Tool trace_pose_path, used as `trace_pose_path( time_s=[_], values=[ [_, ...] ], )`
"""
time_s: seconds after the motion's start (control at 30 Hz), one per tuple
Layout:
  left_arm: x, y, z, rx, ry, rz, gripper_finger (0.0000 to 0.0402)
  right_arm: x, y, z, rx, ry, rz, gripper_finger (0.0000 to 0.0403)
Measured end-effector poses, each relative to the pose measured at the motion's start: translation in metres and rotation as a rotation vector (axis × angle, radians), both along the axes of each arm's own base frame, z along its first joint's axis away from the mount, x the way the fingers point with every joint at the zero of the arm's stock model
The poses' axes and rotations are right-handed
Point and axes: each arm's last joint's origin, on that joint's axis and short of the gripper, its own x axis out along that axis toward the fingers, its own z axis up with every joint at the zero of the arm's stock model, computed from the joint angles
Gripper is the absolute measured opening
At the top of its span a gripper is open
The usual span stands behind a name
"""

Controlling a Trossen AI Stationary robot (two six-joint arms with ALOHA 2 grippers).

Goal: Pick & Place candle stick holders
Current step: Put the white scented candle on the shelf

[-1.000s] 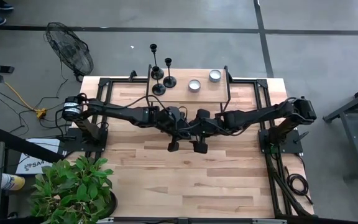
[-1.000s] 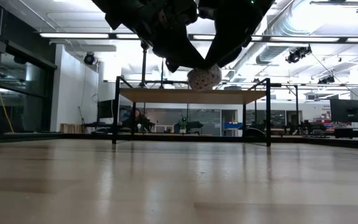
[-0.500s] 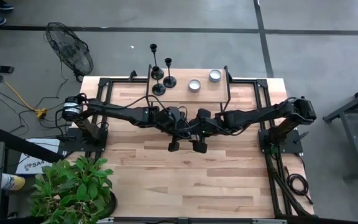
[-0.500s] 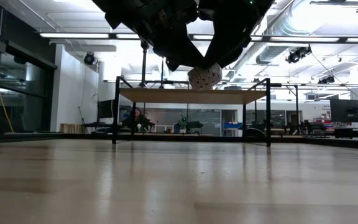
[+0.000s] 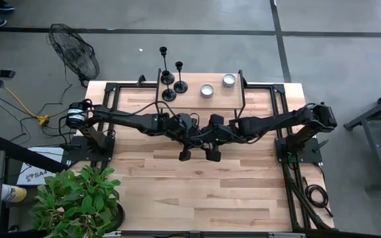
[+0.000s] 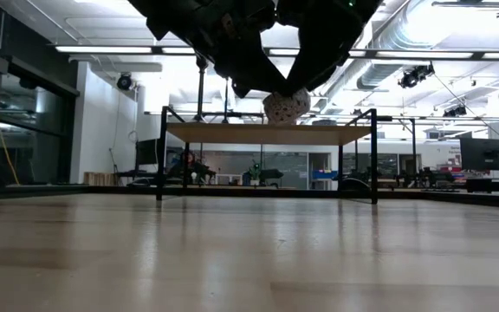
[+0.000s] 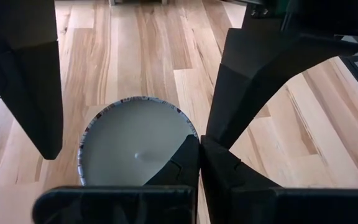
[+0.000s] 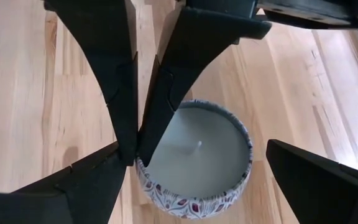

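Three black candlesticks stand on their round bases at the left end of the raised shelf, and no gripper touches them. Both grippers meet above the table's middle. My left gripper is shut on a patterned candle tin filled with pale wax. My right gripper is open wide. Its fingers stand on either side of the same tin, with a gap showing on one side. My left gripper pinches the tin's rim at one side, one finger inside over the wax and one outside the wall. The fingers come from above, slanting well to the side. The tin hangs level, its top up, lifted clear of the table.
Two more candle tins sit on the shelf's right half. The shelf stands on black legs at the table's far edge. A fan and a potted plant stand off the table's left side.
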Motion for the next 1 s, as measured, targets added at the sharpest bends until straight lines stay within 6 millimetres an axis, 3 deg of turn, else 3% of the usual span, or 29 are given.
trace_pose_path(
  time_s=[0.73,0.83,1.0],
  values=[
    [0.001,-0.001,-0.001,0.003,0.000,0.001,0.0000,-0.004,0.002,-0.002,-0.006,0.067,0.153,0.0376],
    [0.004,0.000,0.011,-0.001,-0.079,0.009,0.0000,-0.003,0.003,-0.007,-0.001,0.092,0.184,0.0379],
    [0.004,0.000,0.010,-0.008,-0.078,0.003,0.0000,0.000,0.005,-0.015,0.017,0.110,0.198,0.0382]
  ],
)
